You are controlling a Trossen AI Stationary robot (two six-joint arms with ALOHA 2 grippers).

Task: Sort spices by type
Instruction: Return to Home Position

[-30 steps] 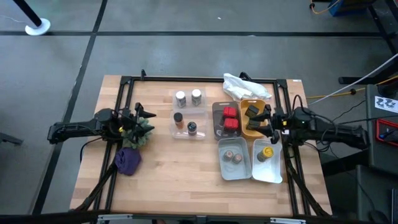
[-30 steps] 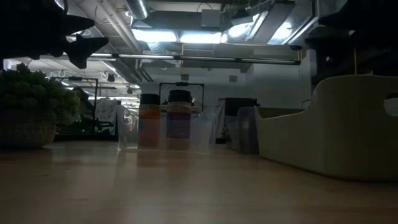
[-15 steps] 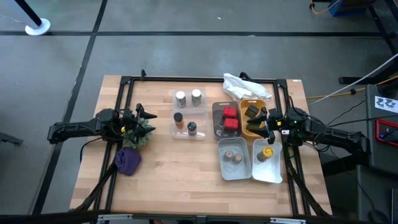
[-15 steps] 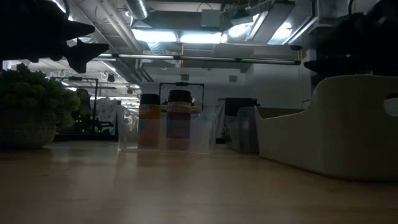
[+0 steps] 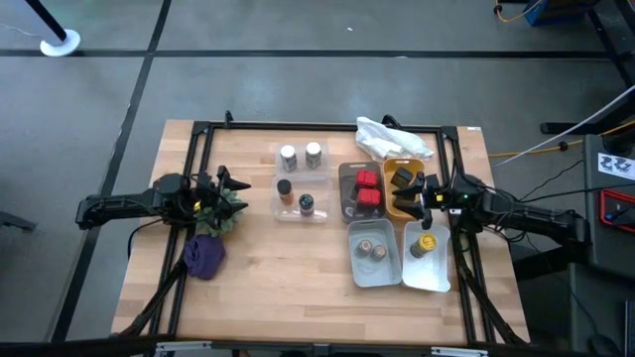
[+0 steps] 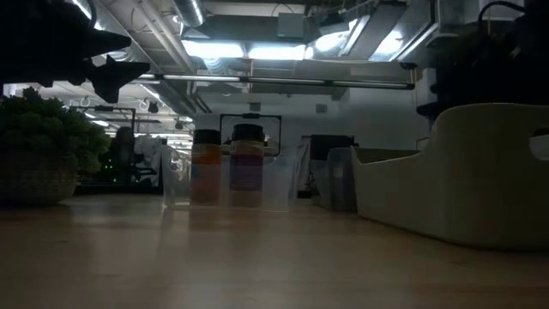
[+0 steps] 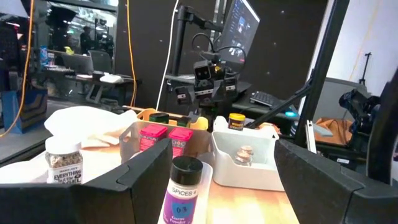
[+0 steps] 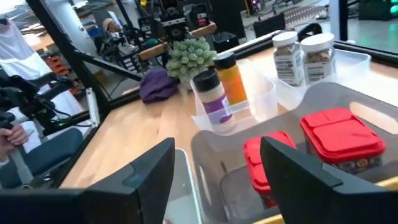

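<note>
The left gripper [image 5: 226, 185] hangs above the left part of the pale wooden table [image 5: 278, 297], just beside the small green potted plant [image 5: 224, 209]. In its wrist view its two dark fingers [image 7: 140, 171] stand wide apart, with nothing between them and touching nothing. The right gripper [image 5: 417, 195] hovers on the right side, over the yellow plastic bin [image 5: 388, 198]. Its fingers [image 8: 146, 165] are likewise spread wide and empty.

The spices lie in bins between the two arms. Two silver-capped glass jars [image 5: 288, 156] stand in the far clear plastic bin [image 5: 280, 167]. Just near of it, the near clear plastic bin [image 5: 322, 188] holds an orange-filled dark-capped jar [image 5: 285, 188] and a purple-labelled dark-capped jar [image 5: 307, 204]. To the right, the dark grey bin [image 5: 347, 188] holds two red square tins [image 5: 367, 179], one far and one near. The yellow plastic bin beside it holds dark rectangular tins [image 5: 402, 178]. Nearer, the pale grey bin [image 5: 362, 273] holds two small round tins [image 5: 366, 245]. At its right, the white bin [image 5: 425, 278] holds a yellow-capped jar [image 5: 427, 244].

A crumpled white plastic bag [image 5: 389, 136] lies at the far edge, behind the yellow bin. A purple cloth lump [image 5: 203, 256] sits on the table just near of the plant.
</note>
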